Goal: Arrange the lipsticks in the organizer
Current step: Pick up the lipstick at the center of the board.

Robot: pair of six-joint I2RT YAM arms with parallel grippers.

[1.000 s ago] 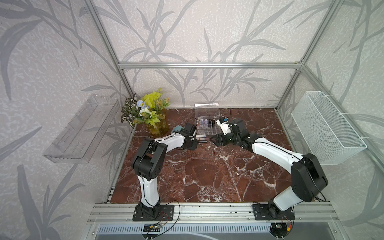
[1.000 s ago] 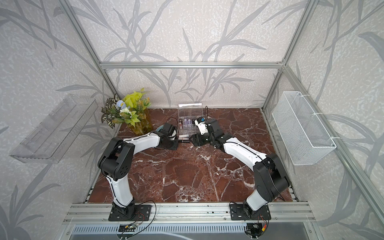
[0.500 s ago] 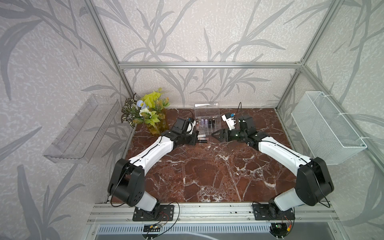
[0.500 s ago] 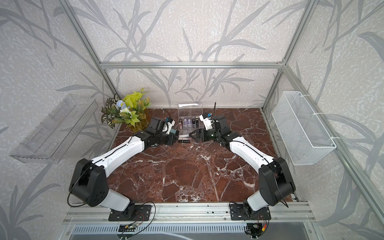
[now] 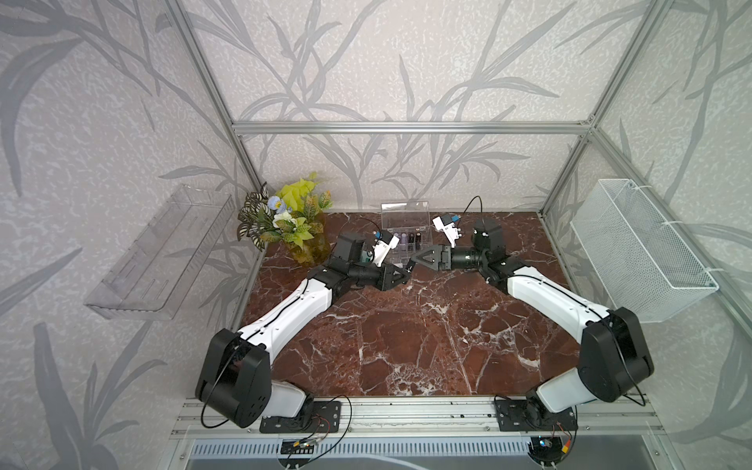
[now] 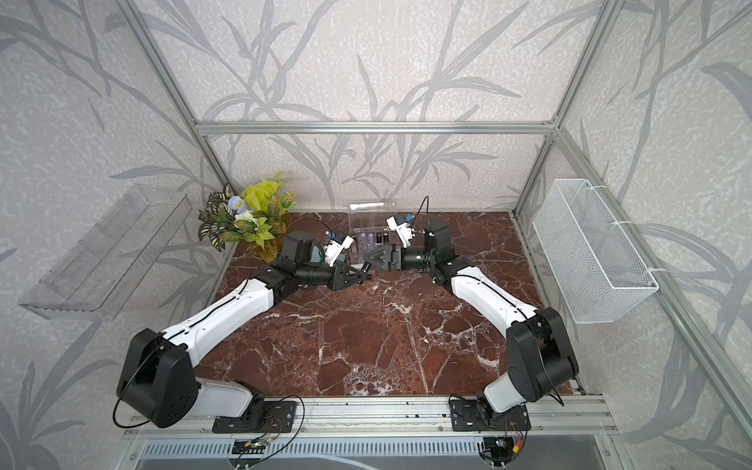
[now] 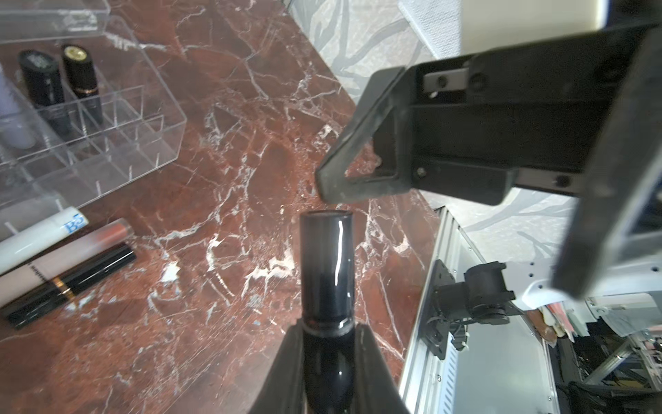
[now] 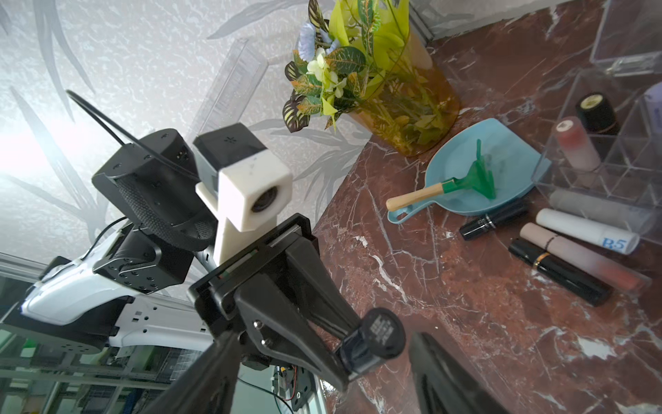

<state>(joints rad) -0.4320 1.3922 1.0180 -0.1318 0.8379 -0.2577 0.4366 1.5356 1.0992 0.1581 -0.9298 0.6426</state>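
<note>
Well, the left claw (image 7: 327, 362) is clamped on a dark lipstick (image 7: 326, 265), holding it off the counter (image 7: 222, 286) with the free end pointing straight at the right claw (image 5: 415, 263). The right claw's fingers (image 8: 440, 372) stand apart, one on each side of that free end. In the left wrist view a sliver of gap shows between one finger and the cap, so nothing is gripped there.

Just beyond the two claws sits the organizer (image 5: 407, 244), lid up. Two black lipsticks (image 7: 43, 86) and two lilac ones (image 7: 12, 118) stand in its far cells.

Between the claws and the organizer's front wall, three more lie side by side on the counter: a white tube (image 7: 43, 233) marked B5, a pinkish-beige tube (image 7: 71, 251) and a black tube (image 7: 71, 283) with a gold band.

Farther off on the left claw's side, a blue scoop (image 8: 501, 154) holds a green rake (image 8: 476, 175).
</note>
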